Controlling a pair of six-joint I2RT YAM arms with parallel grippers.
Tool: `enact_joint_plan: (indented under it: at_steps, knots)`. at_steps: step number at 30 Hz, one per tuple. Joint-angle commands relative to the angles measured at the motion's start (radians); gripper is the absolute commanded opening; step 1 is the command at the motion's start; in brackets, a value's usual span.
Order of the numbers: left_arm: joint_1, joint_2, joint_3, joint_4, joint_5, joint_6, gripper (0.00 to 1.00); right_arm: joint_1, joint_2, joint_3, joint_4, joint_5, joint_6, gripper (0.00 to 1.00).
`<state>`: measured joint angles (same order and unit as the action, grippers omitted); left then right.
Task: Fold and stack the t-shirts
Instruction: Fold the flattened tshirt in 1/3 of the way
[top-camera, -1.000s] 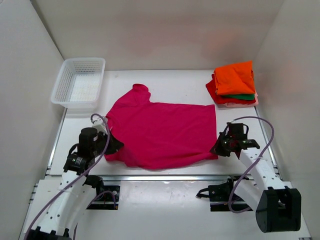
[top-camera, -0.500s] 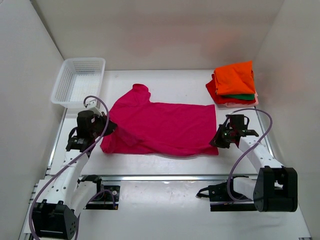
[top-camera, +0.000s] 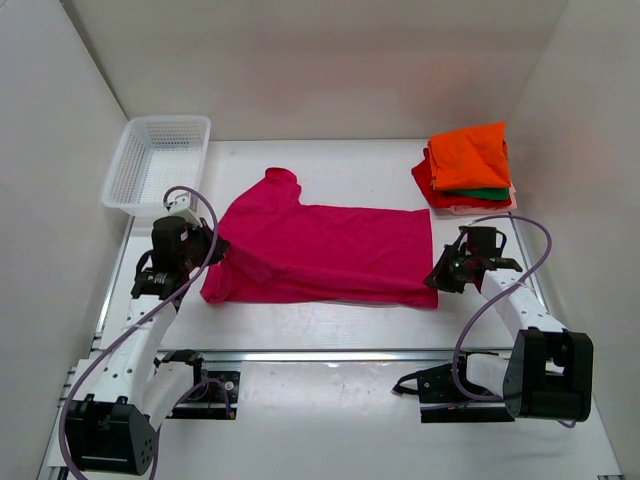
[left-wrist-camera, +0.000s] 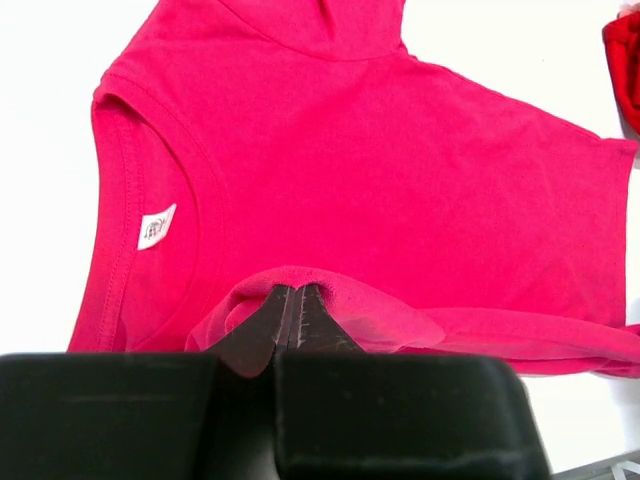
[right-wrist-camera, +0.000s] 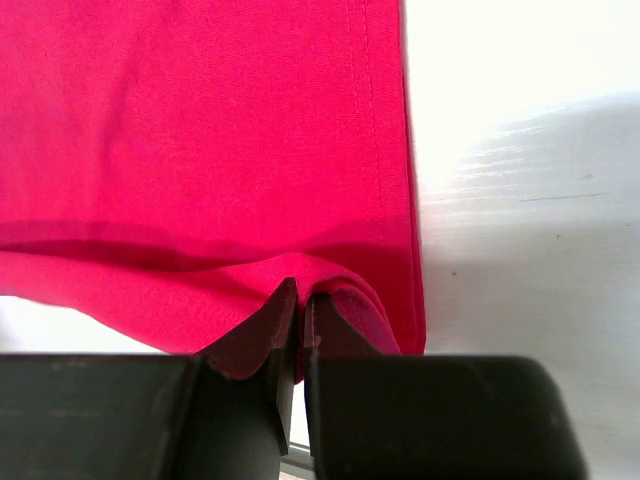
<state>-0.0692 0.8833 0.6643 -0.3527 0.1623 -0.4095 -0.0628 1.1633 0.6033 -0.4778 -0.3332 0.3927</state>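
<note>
The magenta-pink t-shirt (top-camera: 330, 245) lay spread in the middle of the frame, with its near edge lifted at both lower corners. The left gripper (left-wrist-camera: 292, 298) was pinched tight on a fold of cloth at the lower left, and the right gripper (right-wrist-camera: 303, 298) was clamped on the lower-right hem corner. It looked light and limp, likely to sag between holds, so the edges seemed the best places to grasp. Counted: one shirt spread out. Four lay folded at the upper right: orange shirt (top-camera: 468, 155), green shirt (top-camera: 482, 193), red shirt (top-camera: 428, 183), pale pink shirt (top-camera: 478, 209). One white mesh basket (top-camera: 165, 122) stood at the upper left.
</note>
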Motion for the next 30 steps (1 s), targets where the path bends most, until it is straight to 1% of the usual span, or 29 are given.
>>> enact_joint_plan:
  at_steps: [1, 7, 14, 15, 16, 17, 18, 19, 20, 21, 22, 24, 26, 28, 30]
  knots:
    - [0.009, 0.002, 0.023, 0.055, -0.032, 0.023, 0.00, -0.006, -0.010, 0.019, 0.036, -0.013, -0.014, 0.00]
    - [0.012, 0.039, 0.004, 0.112, -0.033, 0.031, 0.00, 0.001, 0.041, 0.055, 0.073, -0.013, -0.018, 0.00]
    - [0.003, 0.187, 0.023, 0.222, -0.050, 0.026, 0.01, 0.030, 0.150, 0.095, 0.126, -0.013, -0.025, 0.01]
    - [0.006, 0.219, 0.034, 0.230, -0.056, 0.026, 0.03, 0.037, 0.170, 0.110, 0.127, -0.007, -0.031, 0.02]
    - [0.008, 0.248, 0.043, 0.235, -0.055, 0.031, 0.09, 0.046, 0.183, 0.131, 0.117, -0.009, -0.034, 0.07]
    - [0.012, 0.291, 0.067, 0.236, -0.055, 0.029, 0.33, 0.043, 0.197, 0.144, 0.120, -0.006, -0.044, 0.16]
    - [0.017, 0.339, 0.098, 0.233, -0.053, 0.031, 0.51, 0.047, 0.208, 0.156, 0.113, 0.005, -0.051, 0.22]
    - [0.026, 0.357, 0.116, 0.227, -0.053, 0.038, 0.55, 0.052, 0.210, 0.168, 0.110, 0.014, -0.060, 0.34]
    - [0.041, 0.387, 0.147, 0.225, -0.050, 0.032, 0.59, 0.055, 0.208, 0.183, 0.111, 0.031, -0.064, 0.43]
    - [0.045, 0.396, 0.164, 0.224, -0.047, 0.029, 0.62, 0.054, 0.199, 0.188, 0.108, 0.064, -0.077, 0.46]
    - [0.052, 0.378, 0.190, 0.204, -0.050, 0.012, 0.66, 0.046, 0.156, 0.209, 0.088, 0.116, -0.092, 0.54]
    - [0.051, 0.338, 0.210, 0.134, -0.044, 0.023, 0.67, 0.023, 0.124, 0.217, 0.062, 0.120, -0.091, 0.55]
    - [0.037, 0.321, 0.231, -0.025, -0.026, 0.038, 0.68, 0.005, 0.087, 0.207, 0.027, 0.111, -0.091, 0.53]
    - [0.013, 0.301, 0.204, -0.113, -0.004, 0.076, 0.69, 0.007, 0.044, 0.167, -0.010, 0.112, -0.083, 0.53]
    - [-0.017, 0.244, 0.147, -0.179, 0.003, 0.066, 0.70, 0.017, 0.018, 0.126, -0.022, 0.109, -0.065, 0.52]
